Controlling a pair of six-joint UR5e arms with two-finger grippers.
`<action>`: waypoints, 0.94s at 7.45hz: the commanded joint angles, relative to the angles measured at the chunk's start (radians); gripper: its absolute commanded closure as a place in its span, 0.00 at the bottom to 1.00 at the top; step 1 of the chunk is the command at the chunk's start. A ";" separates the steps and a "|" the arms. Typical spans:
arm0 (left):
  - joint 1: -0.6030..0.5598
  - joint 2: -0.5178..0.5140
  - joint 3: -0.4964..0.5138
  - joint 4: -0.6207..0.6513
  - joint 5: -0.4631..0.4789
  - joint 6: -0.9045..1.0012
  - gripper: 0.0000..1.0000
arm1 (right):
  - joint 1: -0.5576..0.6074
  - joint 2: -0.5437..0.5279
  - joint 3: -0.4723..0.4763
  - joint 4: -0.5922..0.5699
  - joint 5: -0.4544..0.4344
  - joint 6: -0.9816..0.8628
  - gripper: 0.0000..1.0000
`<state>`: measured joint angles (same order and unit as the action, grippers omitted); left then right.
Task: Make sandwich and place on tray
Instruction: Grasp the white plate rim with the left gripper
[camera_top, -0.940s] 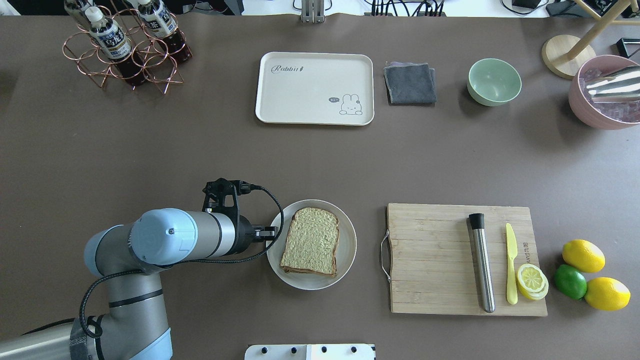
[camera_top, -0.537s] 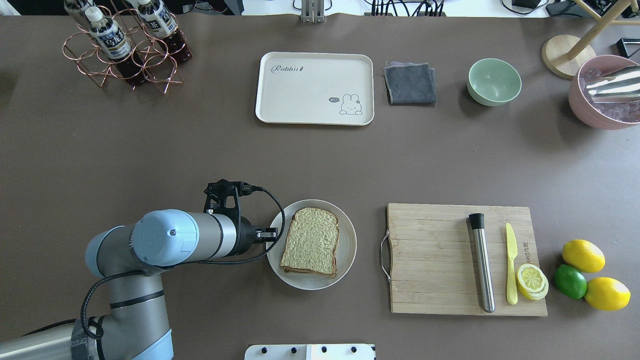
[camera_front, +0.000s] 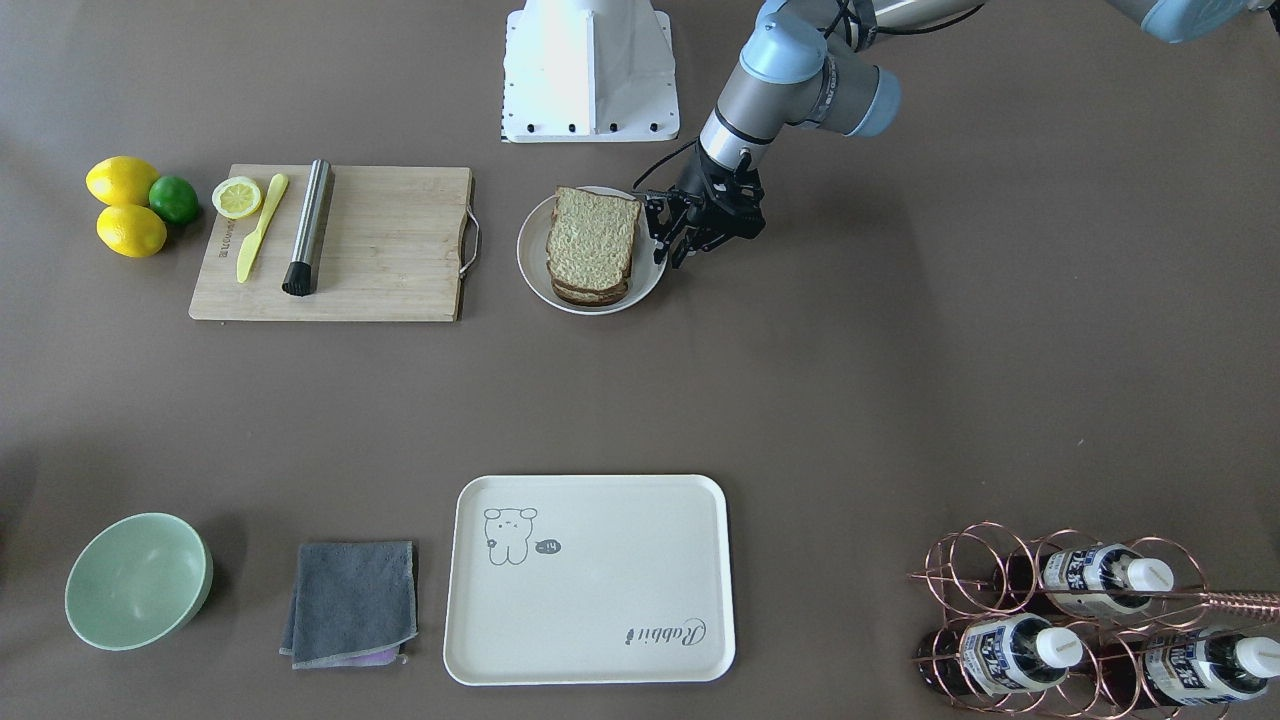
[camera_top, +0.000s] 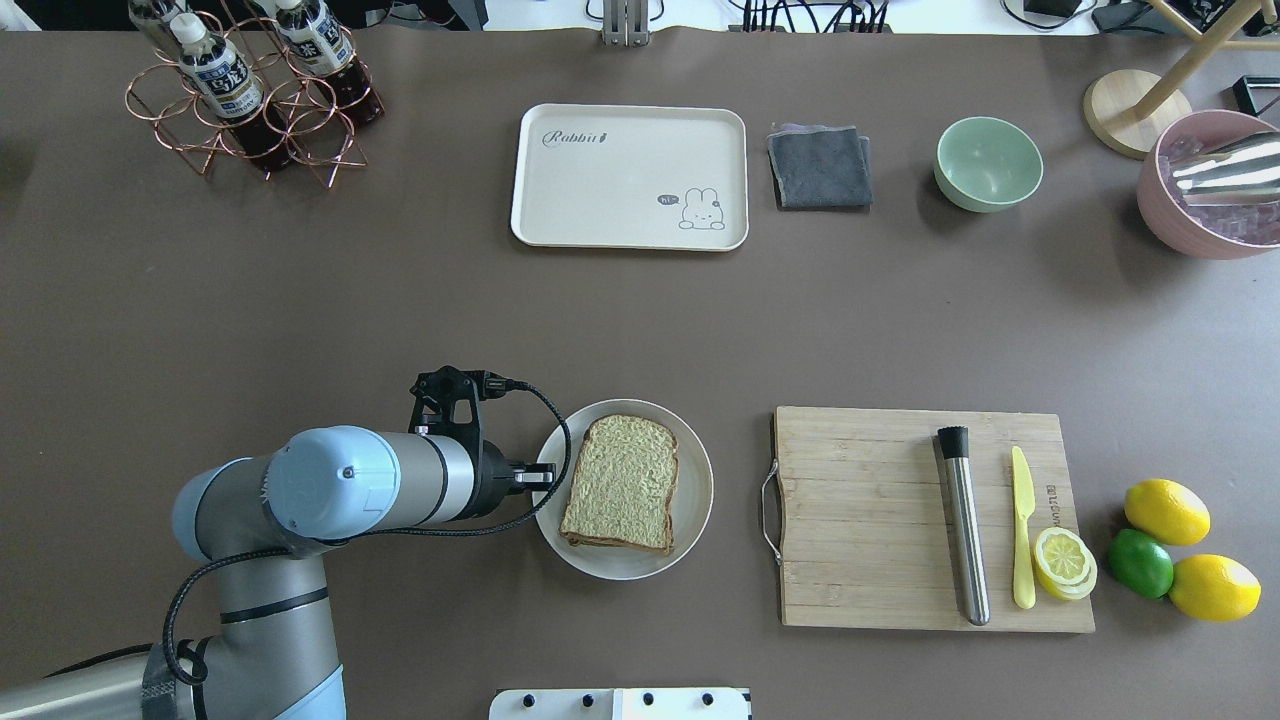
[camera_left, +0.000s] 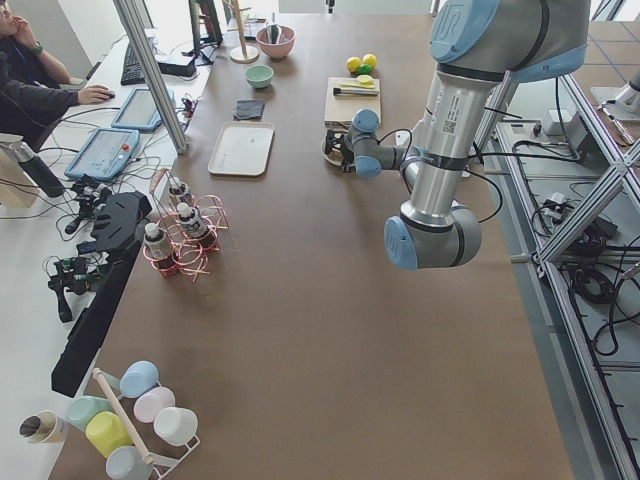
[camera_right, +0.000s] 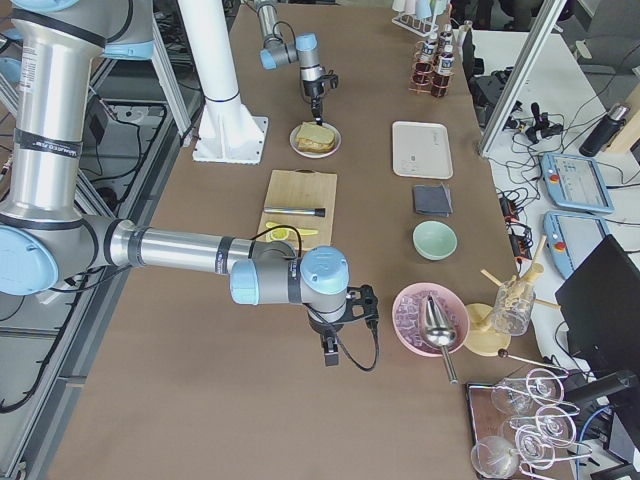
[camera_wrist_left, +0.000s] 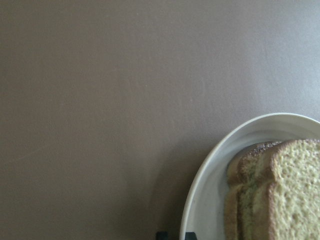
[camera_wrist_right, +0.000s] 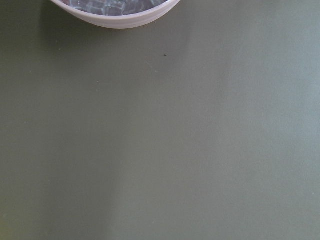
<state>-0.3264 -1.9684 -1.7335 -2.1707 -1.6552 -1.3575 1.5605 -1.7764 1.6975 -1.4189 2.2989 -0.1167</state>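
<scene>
The sandwich (camera_top: 622, 485) lies on a round white plate (camera_top: 696, 492) near the table's front, a wholemeal slice on top; no egg shows. It also shows in the front view (camera_front: 592, 243) and the left wrist view (camera_wrist_left: 280, 195). My left gripper (camera_top: 540, 476) points down at the plate's left rim (camera_wrist_left: 205, 200). Its jaws stand a narrow gap apart, with the rim between them. The cream tray (camera_top: 620, 190) sits far across the table, with nothing on it. My right gripper (camera_right: 333, 348) hangs near a pink bowl; it is empty, but I cannot tell whether it is open or closed.
A wooden cutting board (camera_top: 860, 520) with a steel muddler, yellow knife and lemon slice lies right of the plate. Lemons and a lime (camera_top: 1140, 562) lie beyond it. A grey cloth (camera_top: 820, 166), green bowl (camera_top: 988, 163), pink ice bowl (camera_top: 1210, 190) and bottle rack (camera_top: 250, 90) line the far edge.
My left arm and gripper have shifted slightly toward the robot's side, at the plate's left rim. The plate and the sandwich have not moved.
</scene>
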 joint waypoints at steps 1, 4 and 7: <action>0.000 0.000 -0.004 0.002 0.000 0.001 1.00 | 0.000 0.002 0.001 0.000 0.000 0.000 0.00; -0.032 -0.001 -0.009 0.003 -0.063 0.001 1.00 | 0.000 0.002 0.001 0.002 0.000 -0.001 0.00; -0.120 -0.009 -0.008 0.003 -0.161 0.015 1.00 | 0.000 0.002 -0.001 0.002 0.000 0.000 0.00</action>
<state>-0.3905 -1.9733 -1.7420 -2.1675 -1.7519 -1.3475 1.5600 -1.7748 1.6977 -1.4174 2.2994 -0.1168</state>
